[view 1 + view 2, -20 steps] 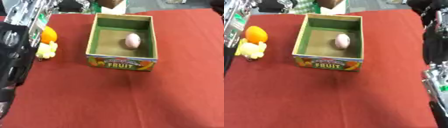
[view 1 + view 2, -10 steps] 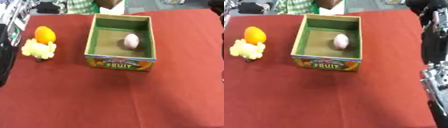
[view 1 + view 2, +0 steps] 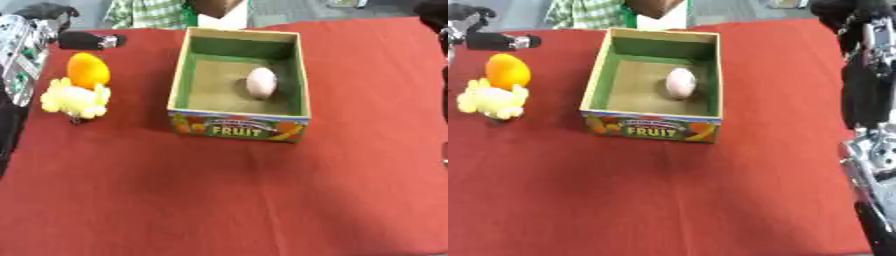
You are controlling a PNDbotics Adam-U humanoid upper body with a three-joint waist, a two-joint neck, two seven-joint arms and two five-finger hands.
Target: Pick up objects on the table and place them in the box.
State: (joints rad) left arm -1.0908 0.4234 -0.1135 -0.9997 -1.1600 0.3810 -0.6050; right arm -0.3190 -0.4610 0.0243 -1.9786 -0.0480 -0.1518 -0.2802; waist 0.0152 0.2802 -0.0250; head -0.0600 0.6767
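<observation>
A cardboard box (image 3: 238,128) labelled FRUIT, green inside, stands in the middle of the red table. A pale pink egg-shaped thing (image 3: 261,82) lies on the box floor. Left of the box an orange (image 3: 88,70) rests against a fluffy yellow toy (image 3: 73,100). My left arm (image 3: 17,55), silver and black, shows at the left edge, apart from both. A black part with a silver tip (image 3: 502,40), which may be my left hand, lies behind the orange. My right arm (image 3: 871,85) runs down the right edge, and its black upper end is the hand.
The red cloth (image 3: 227,200) covers the table, with open room in front of the box. Beyond the far edge stand a white box (image 3: 223,20) and a checked cloth (image 3: 149,11).
My left arm has drawn back to the left edge, uncovering the orange and the yellow toy. The box, the egg and my right arm have stayed put.
</observation>
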